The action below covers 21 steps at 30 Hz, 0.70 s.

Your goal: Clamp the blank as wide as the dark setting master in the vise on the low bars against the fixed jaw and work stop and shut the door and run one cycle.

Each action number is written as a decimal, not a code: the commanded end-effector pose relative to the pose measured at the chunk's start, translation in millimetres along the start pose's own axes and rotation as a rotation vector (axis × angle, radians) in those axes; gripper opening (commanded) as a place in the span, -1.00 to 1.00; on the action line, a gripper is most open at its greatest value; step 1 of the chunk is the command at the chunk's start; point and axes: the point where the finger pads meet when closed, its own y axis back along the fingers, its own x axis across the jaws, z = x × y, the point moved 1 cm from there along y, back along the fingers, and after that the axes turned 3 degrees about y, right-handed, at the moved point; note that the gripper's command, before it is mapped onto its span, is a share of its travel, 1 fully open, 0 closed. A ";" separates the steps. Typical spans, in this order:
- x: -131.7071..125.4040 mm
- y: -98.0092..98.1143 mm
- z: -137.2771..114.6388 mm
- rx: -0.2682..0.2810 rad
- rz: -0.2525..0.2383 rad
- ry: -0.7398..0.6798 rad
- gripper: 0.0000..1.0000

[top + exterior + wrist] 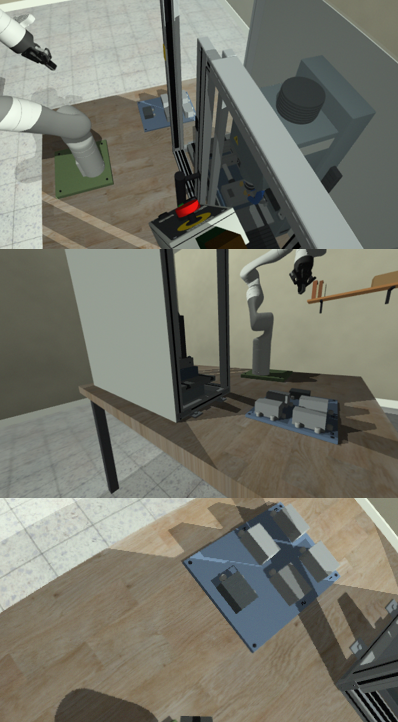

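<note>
Gripper (51, 64) is pinched fully closed w/ nothing in it, high up & well away from the blue plate (250, 629) on the wooden table (115, 623). Dark block (236, 591) & four grey blocks, e.g. one (263, 542), sit upright on the plate, beside the guard (176, 338). Door looks open

A wooden table (268, 457) on dark legs carries the arm's green base plate (64, 184), a blue plate (250, 618) loaded with blocks, the machine's guard (125, 323) and the control column (167, 226).
</note>
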 end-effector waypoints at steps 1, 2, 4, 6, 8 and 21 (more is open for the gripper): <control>-20.6 13.1 2.9 0.027 0.068 -0.129 -0.80; -27.2 17.0 3.8 0.036 0.089 -0.169 -0.80; -27.2 17.0 3.8 0.036 0.089 -0.169 -0.80; -27.2 17.0 3.8 0.036 0.089 -0.169 -0.80; -27.2 17.0 3.8 0.036 0.089 -0.169 -0.80; -27.6 17.2 4.0 0.077 0.186 -0.360 -0.80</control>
